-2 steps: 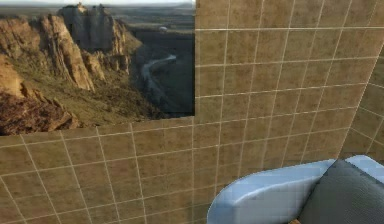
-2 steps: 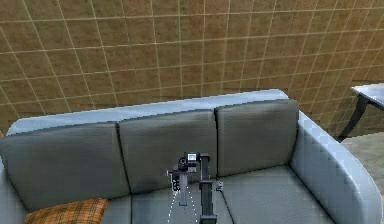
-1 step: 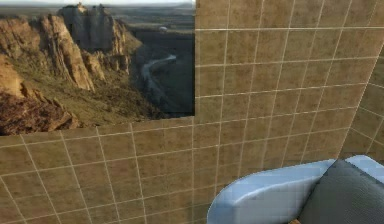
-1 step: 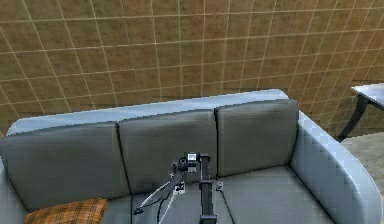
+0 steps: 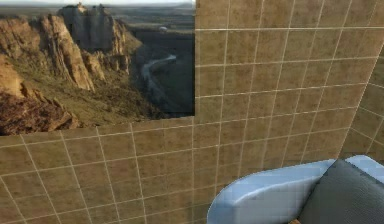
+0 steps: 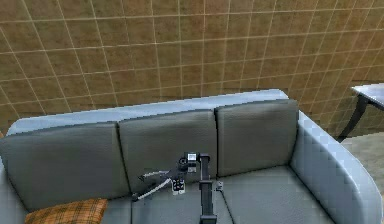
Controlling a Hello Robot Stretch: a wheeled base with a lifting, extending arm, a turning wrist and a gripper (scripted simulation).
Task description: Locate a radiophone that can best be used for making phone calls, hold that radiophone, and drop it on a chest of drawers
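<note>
While your arm [image 6: 206, 205] is hanging over the sofa [image 6: 275, 195], you're risking a backrest [image 6: 165, 135] snag by turning; jaws' state: can't tell.

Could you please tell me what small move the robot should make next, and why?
Probably raise the arm a little. The hand shows low against the seat and middle back cushion of the grey sofa, so I cannot tell whether it holds anything. Lifted clear, anything held would hang free in view.
</note>
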